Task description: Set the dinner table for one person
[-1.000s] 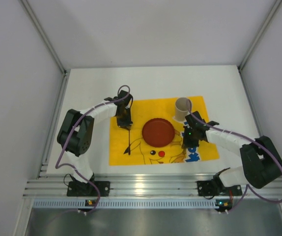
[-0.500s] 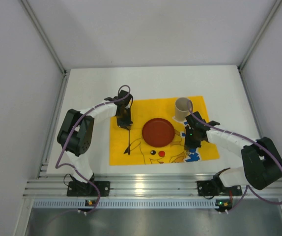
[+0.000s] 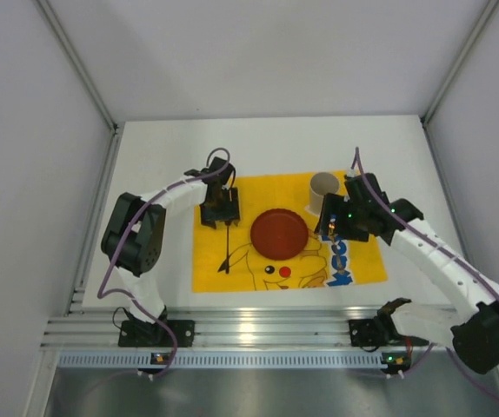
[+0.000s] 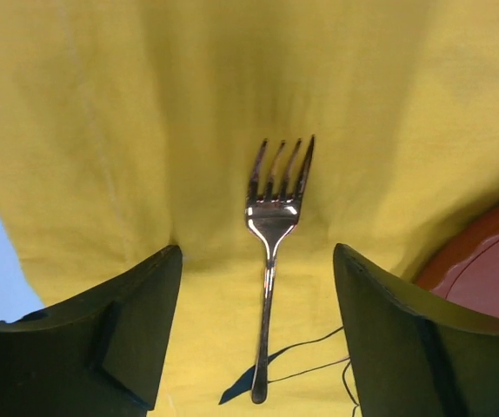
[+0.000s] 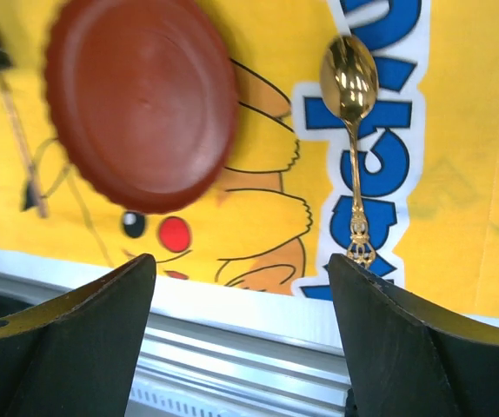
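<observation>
A silver fork (image 4: 271, 252) lies flat on the yellow Pikachu cloth (image 4: 102, 130), tines pointing away. My left gripper (image 4: 256, 261) is open, a finger on each side of the handle without touching it. From above, the fork (image 3: 228, 252) lies left of the red-brown plate (image 3: 279, 233), just below the left gripper (image 3: 219, 208). A gold spoon (image 5: 354, 148) rests on the cloth's blue lettering, right of the plate (image 5: 141, 104). My right gripper (image 5: 241, 265) hangs open above it, holding nothing. The cloth covers part of the white dinner table (image 3: 163, 156).
A beige paper cup (image 3: 322, 191) stands upright at the cloth's back right, close beside the right gripper (image 3: 341, 221). The ridged aluminium rail (image 3: 258, 334) runs along the near edge, and grey walls close in both sides and the back.
Both grippers have gone from shut to open. The fork now lies free between the left fingers. The right arm has lifted and swung back toward the cup.
</observation>
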`<state>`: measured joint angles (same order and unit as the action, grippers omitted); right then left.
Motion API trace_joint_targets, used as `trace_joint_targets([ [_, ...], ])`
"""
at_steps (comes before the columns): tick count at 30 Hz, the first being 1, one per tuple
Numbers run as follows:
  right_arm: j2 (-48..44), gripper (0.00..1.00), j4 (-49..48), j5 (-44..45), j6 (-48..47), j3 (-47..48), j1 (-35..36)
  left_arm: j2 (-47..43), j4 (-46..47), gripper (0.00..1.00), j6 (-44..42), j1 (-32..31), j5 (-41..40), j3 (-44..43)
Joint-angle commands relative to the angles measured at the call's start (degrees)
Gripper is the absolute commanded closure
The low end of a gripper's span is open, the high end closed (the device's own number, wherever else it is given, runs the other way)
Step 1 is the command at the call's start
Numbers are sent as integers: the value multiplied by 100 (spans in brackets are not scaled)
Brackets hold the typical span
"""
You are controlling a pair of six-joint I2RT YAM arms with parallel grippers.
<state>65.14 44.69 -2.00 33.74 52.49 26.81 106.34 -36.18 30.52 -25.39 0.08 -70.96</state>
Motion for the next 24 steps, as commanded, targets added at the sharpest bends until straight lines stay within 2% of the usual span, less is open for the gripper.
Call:
trace_joint_targets([
  [1, -493, 19, 873, 174, -60, 595, -62, -535, -529, 23, 94, 7, -455, -357],
  [2, -581, 19, 953, 182, -95, 796, -53, -666, -634, 6, 112, 7, -578, -418],
  [3, -747, 19, 1085, 313, -148, 894, -62, -964, -827, 2, 164, 7, -631, -532],
  [8, -1415, 16, 1130, 349, -455, 1473, -62, -2247, -926, 2, 366, -106, -640, -314],
  [9, -1486, 14, 1052, 306, -499, 1527, -62, -2789, -865, 2, 393, -159, -623, -44],
  [11, -1671, 3, 928, 227, -605, 1554, -53, -3389, -611, 2, 410, -439, -719, 291],
  [12, -1724, 0, 850, 322, -579, 1502, -62, -3984, -522, 2, 471, -545, -763, 693],
  [15, -1952, 0, 744, 289, -534, 1019, -62, -5049, -240, 2, 848, -853, -808, 1476],
  [19, -2523, 0, 638, 33, -675, 430, -62, -5738, -424, 2, 1333, -1064, -325, 2024],
  [24, -3253, 0, 576, -20, -526, -54, -62, -6370, -933, 2, 1614, -1381, -649, 2253],
])
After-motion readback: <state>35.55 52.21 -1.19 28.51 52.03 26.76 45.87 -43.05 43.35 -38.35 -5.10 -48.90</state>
